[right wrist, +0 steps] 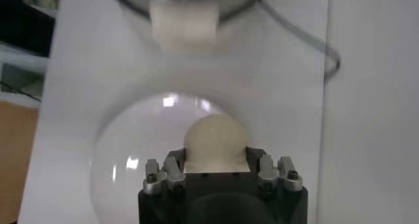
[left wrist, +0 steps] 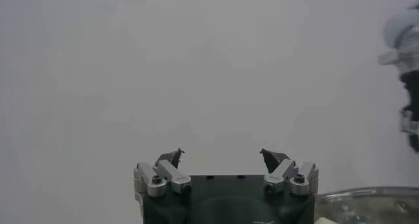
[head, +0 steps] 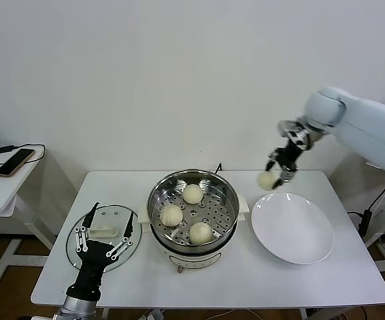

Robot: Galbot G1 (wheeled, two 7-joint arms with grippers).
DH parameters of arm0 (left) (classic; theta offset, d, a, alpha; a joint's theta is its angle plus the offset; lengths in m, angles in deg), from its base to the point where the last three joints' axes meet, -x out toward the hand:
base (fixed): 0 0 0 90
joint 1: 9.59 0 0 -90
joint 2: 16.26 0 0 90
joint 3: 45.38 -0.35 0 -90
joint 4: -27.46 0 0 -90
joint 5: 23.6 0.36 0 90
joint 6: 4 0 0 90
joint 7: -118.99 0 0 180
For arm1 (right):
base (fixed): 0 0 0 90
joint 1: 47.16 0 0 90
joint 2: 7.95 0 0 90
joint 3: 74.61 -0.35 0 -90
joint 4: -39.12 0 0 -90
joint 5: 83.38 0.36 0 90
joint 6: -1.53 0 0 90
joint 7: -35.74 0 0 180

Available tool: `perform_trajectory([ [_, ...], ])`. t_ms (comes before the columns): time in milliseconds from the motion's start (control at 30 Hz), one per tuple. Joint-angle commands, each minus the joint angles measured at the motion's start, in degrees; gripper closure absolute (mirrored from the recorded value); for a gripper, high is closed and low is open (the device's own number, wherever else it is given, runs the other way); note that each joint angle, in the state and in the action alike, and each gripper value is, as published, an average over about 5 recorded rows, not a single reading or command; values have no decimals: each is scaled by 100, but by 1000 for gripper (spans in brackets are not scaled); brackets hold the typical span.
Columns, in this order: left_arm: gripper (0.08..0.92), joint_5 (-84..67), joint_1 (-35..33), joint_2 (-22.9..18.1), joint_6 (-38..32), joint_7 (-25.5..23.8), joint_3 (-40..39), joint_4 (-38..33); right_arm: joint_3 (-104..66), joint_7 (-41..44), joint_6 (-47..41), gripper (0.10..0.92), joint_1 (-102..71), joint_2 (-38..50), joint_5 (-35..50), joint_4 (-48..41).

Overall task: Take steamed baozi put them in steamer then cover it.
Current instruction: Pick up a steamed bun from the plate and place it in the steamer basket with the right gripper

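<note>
The steamer (head: 229, 193) stands mid-table with three baozi on its perforated tray: one at the back (head: 192, 193), one at the left (head: 171, 215), one at the front (head: 200, 232). My right gripper (head: 272, 179) is shut on a fourth baozi (head: 267, 181) and holds it in the air above the far edge of the white plate, right of the steamer. In the right wrist view the baozi (right wrist: 215, 139) sits between the fingers, with the steamer's handle (right wrist: 183, 22) beyond. The glass cover (head: 103, 232) lies flat on the table left of the steamer. My left gripper (head: 104, 230) is open high above the table.
A white plate (head: 292, 228) lies right of the steamer, bare. A power cord (right wrist: 308, 42) runs behind the steamer. A side table with a phone (head: 13, 162) stands at the far left. A wall is close behind the table.
</note>
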Motion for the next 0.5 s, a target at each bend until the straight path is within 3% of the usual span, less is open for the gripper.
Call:
perform_trajectory([
  [33, 177, 2, -4, 1, -12, 11, -5, 13, 1066, -306, -466, 381, 906, -1250, 1214, 680],
  [500, 177, -2, 16, -7, -52, 50, 46, 43, 1318, -600, -529, 388, 271, -2133, 979, 179],
])
